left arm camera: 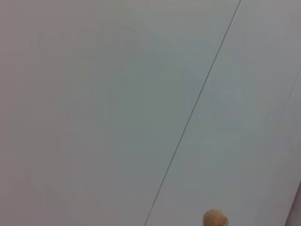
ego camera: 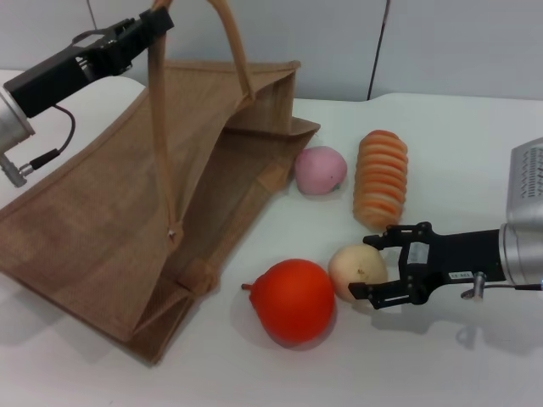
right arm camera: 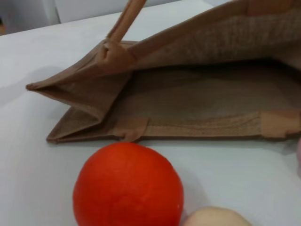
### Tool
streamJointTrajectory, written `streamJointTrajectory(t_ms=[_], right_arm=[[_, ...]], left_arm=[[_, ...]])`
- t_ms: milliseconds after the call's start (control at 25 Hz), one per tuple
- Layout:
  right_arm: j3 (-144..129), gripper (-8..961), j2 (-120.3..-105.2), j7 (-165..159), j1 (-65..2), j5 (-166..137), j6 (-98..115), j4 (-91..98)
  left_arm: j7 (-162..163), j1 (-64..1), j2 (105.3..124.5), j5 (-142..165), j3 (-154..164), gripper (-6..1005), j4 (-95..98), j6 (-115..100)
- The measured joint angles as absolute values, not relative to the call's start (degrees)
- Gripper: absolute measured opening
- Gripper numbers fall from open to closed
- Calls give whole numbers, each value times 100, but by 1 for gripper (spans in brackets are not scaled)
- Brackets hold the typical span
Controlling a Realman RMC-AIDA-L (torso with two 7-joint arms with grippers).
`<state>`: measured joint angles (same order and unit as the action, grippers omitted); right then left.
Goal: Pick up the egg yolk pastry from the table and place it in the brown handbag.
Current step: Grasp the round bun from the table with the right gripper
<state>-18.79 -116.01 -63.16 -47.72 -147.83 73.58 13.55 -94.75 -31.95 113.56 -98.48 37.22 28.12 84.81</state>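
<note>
Right pincer [ego camera: 380, 271] open, jaws straddling egg yolk pastry [ego camera: 357, 271] beside red fruit on worktop; brown handbag [ego camera: 127, 212] mouth lies leftward. Left pincer [ego camera: 157, 19] clenched on handbag handle, holding it up.

From the head we look down over the table [ego camera: 441, 127]; our right wrist sits low and close, sharing the handbag [ego camera: 110, 220] [right arm camera: 197, 103].

Rough woven jute brown handbag [ego camera: 102, 220] (matt), smooth pale egg yolk pastry [ego camera: 356, 271]
</note>
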Motion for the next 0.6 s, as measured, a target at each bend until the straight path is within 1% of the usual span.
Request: streamJointTrajectory(t_ms=[200, 600], right_arm=[[-1927, 785, -11601, -6333, -4785, -14780, 7360, 1354], [-2084, 658, -11601, -6546, -4841, -14780, 7134, 1347]], left_arm=[[-9475, -3190, 11356, -9851, 3718, 126, 2812, 8468], [-9470, -3190, 11355, -9853, 3716, 127, 2812, 8459]])
